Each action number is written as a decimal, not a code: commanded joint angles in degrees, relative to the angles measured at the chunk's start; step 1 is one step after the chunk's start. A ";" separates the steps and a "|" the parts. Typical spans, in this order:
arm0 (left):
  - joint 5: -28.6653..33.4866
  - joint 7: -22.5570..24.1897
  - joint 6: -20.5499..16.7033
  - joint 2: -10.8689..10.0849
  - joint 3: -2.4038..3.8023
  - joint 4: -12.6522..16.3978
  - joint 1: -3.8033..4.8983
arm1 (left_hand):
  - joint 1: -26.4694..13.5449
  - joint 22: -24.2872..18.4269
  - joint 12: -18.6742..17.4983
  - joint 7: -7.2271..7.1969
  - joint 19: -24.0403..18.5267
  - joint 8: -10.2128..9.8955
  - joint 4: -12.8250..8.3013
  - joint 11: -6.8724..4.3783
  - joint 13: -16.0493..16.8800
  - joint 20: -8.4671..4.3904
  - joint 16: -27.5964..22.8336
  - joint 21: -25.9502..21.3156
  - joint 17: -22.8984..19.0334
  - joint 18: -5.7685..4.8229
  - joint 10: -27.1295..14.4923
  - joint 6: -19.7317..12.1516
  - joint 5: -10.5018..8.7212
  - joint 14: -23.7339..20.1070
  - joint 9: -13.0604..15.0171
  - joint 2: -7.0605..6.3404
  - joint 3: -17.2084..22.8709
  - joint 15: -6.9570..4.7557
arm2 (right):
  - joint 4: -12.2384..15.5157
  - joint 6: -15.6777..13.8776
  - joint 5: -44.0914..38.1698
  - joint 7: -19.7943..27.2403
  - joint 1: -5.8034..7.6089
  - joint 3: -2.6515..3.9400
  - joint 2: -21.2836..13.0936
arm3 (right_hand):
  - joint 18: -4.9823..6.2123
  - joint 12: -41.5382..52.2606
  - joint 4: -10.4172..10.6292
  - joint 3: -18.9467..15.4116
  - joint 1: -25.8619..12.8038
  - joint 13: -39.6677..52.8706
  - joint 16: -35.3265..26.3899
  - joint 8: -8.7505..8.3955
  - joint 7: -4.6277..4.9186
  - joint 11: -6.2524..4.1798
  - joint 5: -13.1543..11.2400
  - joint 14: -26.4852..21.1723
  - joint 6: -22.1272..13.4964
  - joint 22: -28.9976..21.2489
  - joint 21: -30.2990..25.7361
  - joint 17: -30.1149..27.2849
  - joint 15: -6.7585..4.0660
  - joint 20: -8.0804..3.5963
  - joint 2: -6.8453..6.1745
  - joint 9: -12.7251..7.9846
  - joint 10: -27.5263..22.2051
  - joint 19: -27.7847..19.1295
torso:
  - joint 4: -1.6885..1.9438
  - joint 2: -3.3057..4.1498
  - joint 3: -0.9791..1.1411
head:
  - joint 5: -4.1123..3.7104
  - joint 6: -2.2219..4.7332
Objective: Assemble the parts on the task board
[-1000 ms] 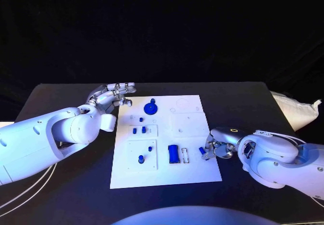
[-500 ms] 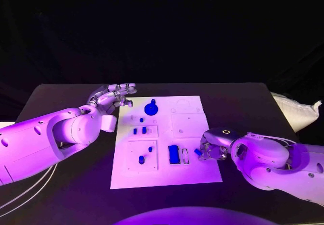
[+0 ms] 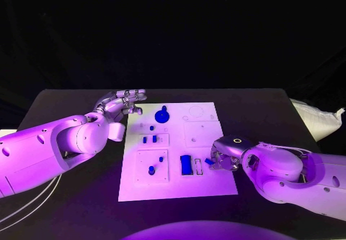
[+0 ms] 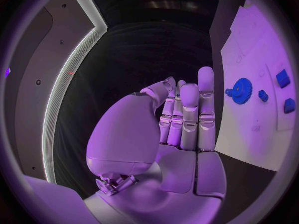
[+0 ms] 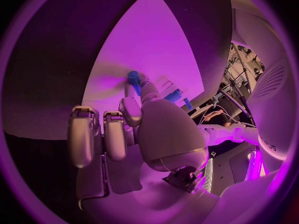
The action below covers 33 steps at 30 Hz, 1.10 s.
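Note:
The white task board (image 3: 209, 185) lies mid-table. My right hand (image 3: 222, 159) is over its right edge and pinches a small blue peg (image 3: 209, 161) (image 5: 133, 77) at its fingertips, just right of an upright blue block (image 3: 186, 164) (image 5: 173, 95). A blue gear-shaped part (image 3: 162, 116) (image 4: 241, 90) sits at the board's far end. Two small blue pieces (image 3: 148, 139) stand in the middle left panel, and two more (image 3: 151, 170) are in the near left panel. My left hand (image 3: 122, 102) (image 4: 181, 119) is beside the board's far left corner, fingers straight, holding nothing.
The black table (image 3: 274, 110) extends around the board on all sides. A white bag-like object (image 3: 317, 117) lies off the table's right edge. My left forearm (image 3: 65, 142) lies along the board's left side.
My right hand has moved left onto the board with the small blue peg, closer to the upright blue block. The left hand has stayed put.

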 commanded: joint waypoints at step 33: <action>-0.71 -0.19 1.50 0.08 0.03 0.19 -0.06 | 0.25 -0.09 0.42 -0.02 0.08 0.36 -0.13 -0.13 0.08 0.00 -0.20 -0.36 -0.14 1.11 -0.44 -0.30 0.02 -0.56 -0.07 0.05 -0.36 -0.01 | 3.05 -12.54 30.94 -0.88 1.36 -0.45 -4.91 | -0.61 0.12 -2.98 28.64 -11.50 0.96 -0.01 -0.22 -0.22 -0.28 9.40 4.88 1.18 2.30 0.00 8.44 -0.41 0.21 -7.45 -13.89 1.13 0.84 | -0.02 -0.06 -0.02 | 0.17 -0.42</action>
